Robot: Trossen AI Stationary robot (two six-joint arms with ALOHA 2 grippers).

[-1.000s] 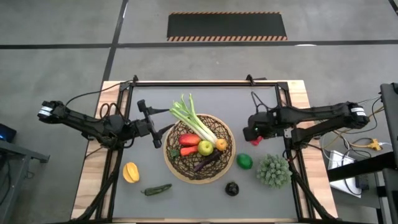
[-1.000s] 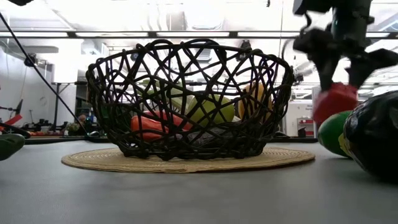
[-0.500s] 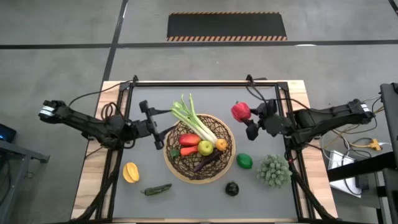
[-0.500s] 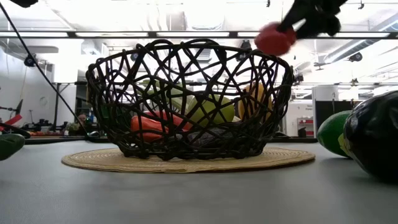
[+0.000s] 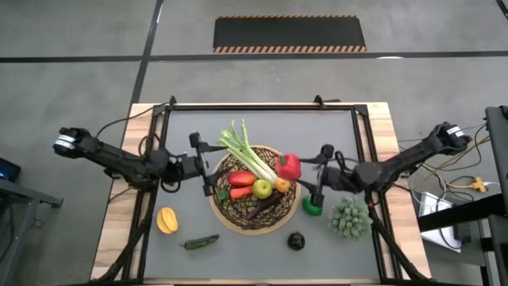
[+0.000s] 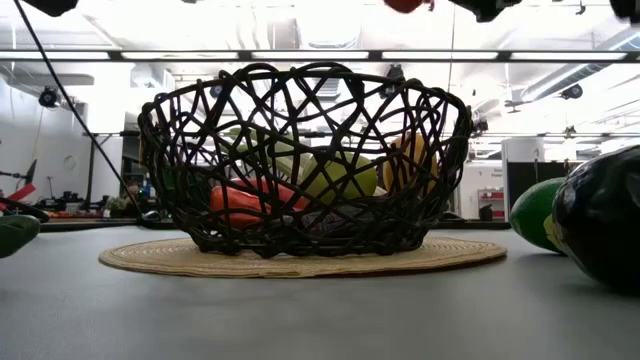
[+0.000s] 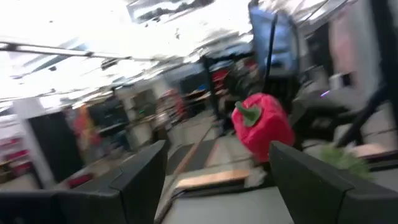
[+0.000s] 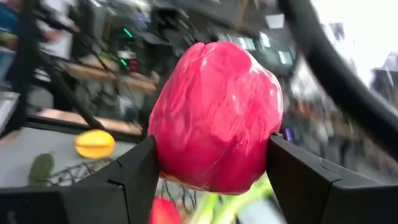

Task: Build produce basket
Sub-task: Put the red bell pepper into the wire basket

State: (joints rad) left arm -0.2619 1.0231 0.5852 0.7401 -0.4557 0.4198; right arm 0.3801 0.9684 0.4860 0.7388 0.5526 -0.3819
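The dark wicker basket (image 5: 254,208) stands mid-table on a tan mat and holds a leek (image 5: 244,152), a red pepper (image 5: 242,178), a yellow-green apple (image 5: 262,189) and other produce. Above its right rim hangs a second red pepper (image 5: 288,166), with my right gripper (image 5: 300,169) shut on it. My left gripper (image 5: 213,168) stands open just left of the basket, nothing between its fingers (image 7: 142,180). The low view shows the basket (image 6: 305,160) from the side, with the held pepper (image 6: 404,4) at the picture's top edge. My right gripper pinches the red pepper's two opposite sides (image 8: 163,149) between its two fingers (image 8: 127,180). The fingers lie about level and come from the table's right side. The pepper is lifted clear, above the basket's right rim, its green stem (image 7: 246,116) pointing toward the left arm.
On the table in front of the basket lie a yellow fruit (image 5: 167,219), a green chili (image 5: 198,242), a dark round fruit (image 5: 296,240), a green lime (image 5: 312,206) and a spiky green bunch (image 5: 349,218). The table's metal frame (image 5: 262,106) runs along its edges.
My right gripper has lifted the red pepper off the table right of the basket, rolled over, and swung toward the table's left, so the pepper now hangs above the basket's right rim. My left gripper has crept toward the basket.
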